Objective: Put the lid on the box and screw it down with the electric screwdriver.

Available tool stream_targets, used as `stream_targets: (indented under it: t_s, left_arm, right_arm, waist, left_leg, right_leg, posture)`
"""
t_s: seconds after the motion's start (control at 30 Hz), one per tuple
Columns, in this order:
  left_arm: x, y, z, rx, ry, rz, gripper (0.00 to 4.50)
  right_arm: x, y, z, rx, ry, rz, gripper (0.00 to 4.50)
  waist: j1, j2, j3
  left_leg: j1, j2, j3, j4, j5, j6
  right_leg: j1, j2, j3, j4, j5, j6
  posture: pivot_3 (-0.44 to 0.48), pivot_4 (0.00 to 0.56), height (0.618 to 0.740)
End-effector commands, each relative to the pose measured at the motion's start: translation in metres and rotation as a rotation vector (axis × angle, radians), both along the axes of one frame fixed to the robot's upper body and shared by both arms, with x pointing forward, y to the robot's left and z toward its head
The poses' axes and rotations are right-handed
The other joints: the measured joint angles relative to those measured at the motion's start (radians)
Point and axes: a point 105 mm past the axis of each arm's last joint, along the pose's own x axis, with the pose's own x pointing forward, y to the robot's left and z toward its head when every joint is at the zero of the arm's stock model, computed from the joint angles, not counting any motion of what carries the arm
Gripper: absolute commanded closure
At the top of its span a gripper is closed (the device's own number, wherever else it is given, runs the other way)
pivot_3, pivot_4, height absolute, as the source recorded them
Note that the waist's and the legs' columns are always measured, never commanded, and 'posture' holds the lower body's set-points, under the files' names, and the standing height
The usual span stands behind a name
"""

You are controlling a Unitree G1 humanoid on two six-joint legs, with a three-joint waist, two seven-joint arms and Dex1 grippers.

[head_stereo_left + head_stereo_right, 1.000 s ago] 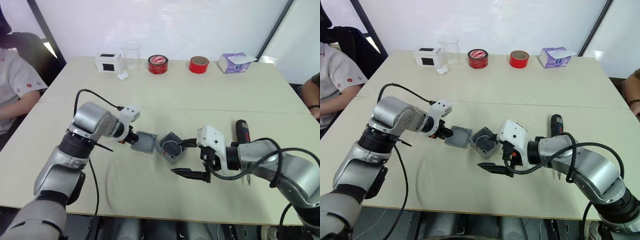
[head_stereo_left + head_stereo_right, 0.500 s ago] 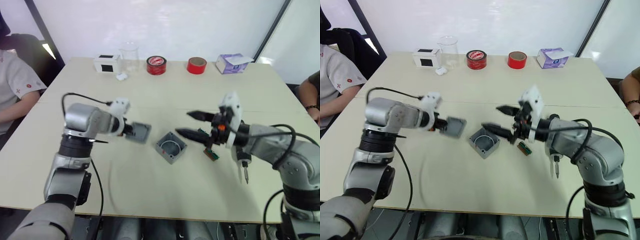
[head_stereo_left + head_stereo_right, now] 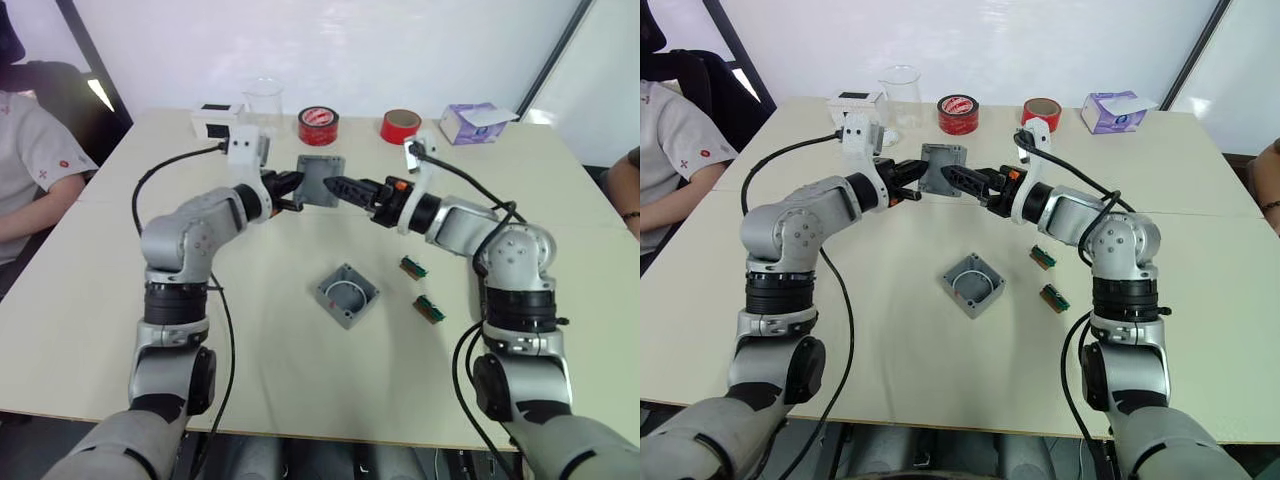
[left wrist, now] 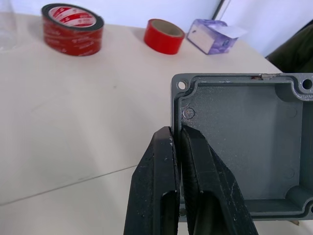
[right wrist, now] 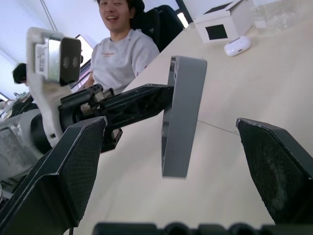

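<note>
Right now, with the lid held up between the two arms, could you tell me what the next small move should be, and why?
Probably close the right end effector on the lid. The left end effector pinches one edge, holding the lid upright in the air, and the open right fingers straddle it without touching. The box sits open on the table below.

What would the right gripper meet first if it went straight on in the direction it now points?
Most likely the lid, held edge-on before the open right gripper by the left gripper. It seems to line up between the fingers, though depth is uncertain.
</note>
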Motion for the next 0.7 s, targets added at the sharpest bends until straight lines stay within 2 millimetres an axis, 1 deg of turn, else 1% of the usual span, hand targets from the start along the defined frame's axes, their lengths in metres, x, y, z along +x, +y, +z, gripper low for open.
stream_targets:
  t_s: [0.03, 0.13, 0.33, 0.4, 0.43, 0.53, 0.57, 0.6, 0.7]
  left_arm:
    - [-0.0043, -0.0022, 0.0183, -0.013, -0.085, -0.021, 4.46]
    - [-0.0057, -0.0022, 0.0158, 0.04, -0.096, -0.027, 4.46]
    - [-0.0098, -0.0081, 0.0184, 0.041, -0.104, -0.056, 4.46]
    - [-0.0103, -0.0093, 0.0187, 0.04, -0.105, -0.059, 4.5]
    - [-0.0105, -0.0097, 0.0186, 0.038, -0.103, -0.059, 4.5]
    - [-0.0107, -0.0093, 0.0177, 0.038, -0.1, -0.059, 4.5]
    - [-0.0107, -0.0091, 0.0177, 0.038, -0.099, -0.059, 4.5]
    - [-0.0111, -0.009, 0.0176, 0.038, -0.099, -0.061, 4.5]
    - [-0.0127, -0.0097, 0.0176, 0.036, -0.098, -0.07, 4.5]
  right_arm:
    - [-0.0029, -0.0017, 0.0116, -0.005, -0.032, 0.033, 0.0]
    - [-0.0031, -0.0052, 0.0124, -0.01, -0.031, 0.038, 0.0]
    - [-0.0026, -0.0076, 0.0076, -0.026, -0.011, 0.04, 0.0]
    - [-0.0019, -0.0078, 0.0052, -0.032, -0.004, 0.036, 0.56]
    - [-0.0018, -0.0076, 0.0044, -0.034, -0.003, 0.036, 0.75]
    - [-0.0012, -0.0067, 0.0041, -0.029, -0.002, 0.033, 1.82]
    - [-0.0007, -0.0066, 0.004, -0.028, 0.0, 0.03, 2.25]
    - [-0.0003, -0.0065, 0.0037, -0.027, 0.001, 0.027, 2.55]
    - [0.0007, -0.0063, 0.0029, -0.024, 0.006, 0.019, 3.79]
  waist:
    - [-0.004, 0.0, 0.0]
    - [-0.011, 0.0, 0.0]
    - [-0.02, 0.0, 0.0]
    - [-0.02, 0.0, 0.0]
    - [-0.02, 0.0, 0.0]
    - [-0.02, 0.0, 0.0]
    - [-0.02, 0.0, 0.0]
    - [-0.019, 0.0, 0.0]
    - [-0.02, 0.0, 0.0]
  left_leg:
    - [0.0, 0.0, 0.0, 0.0, 0.0, 0.0]
    - [0.0, 0.0, -0.001, 0.0, 0.0, 0.0]
    - [0.0, 0.001, -0.001, 0.0, 0.0, 0.0]
    - [0.0, 0.001, -0.001, 0.0, 0.0, 0.0]
    - [0.0, 0.001, -0.001, 0.0, 0.0, 0.0]
    - [0.0, 0.001, -0.001, 0.0, 0.0, 0.0]
    - [0.0, 0.001, -0.001, 0.0, 0.0, 0.0]
    - [0.0, 0.001, -0.001, 0.0, 0.0, 0.0]
    - [0.0, 0.002, -0.001, 0.0, 0.0, 0.0]
  right_leg:
    - [0.0, 0.0, 0.0, 0.0, 0.0, 0.0]
    - [0.0, 0.0, 0.0, 0.0, 0.0, 0.0]
    - [0.0, 0.001, 0.0, 0.0, 0.0, 0.0]
    - [0.0, 0.001, 0.0, 0.0, 0.0, 0.0]
    - [0.0, 0.001, 0.0, 0.0, 0.0, 0.0]
    - [0.0, 0.001, 0.0, 0.0, 0.0, 0.0]
    - [0.0, 0.001, 0.0, 0.0, 0.0, 0.0]
    - [0.0, 0.001, 0.0, 0.0, 0.0, 0.0]
    - [0.0, 0.001, 0.0, 0.0, 0.0, 0.0]
  posture:
    - [0.0, 0.15, 0.74]
    - [0.0, 0.15, 0.74]
    - [0.0, 0.15, 0.74]
    - [0.0, 0.15, 0.74]
    - [0.0, 0.15, 0.74]
    - [0.0, 0.15, 0.74]
    - [0.0, 0.15, 0.74]
    - [0.0, 0.15, 0.74]
    - [0.0, 0.15, 0.74]
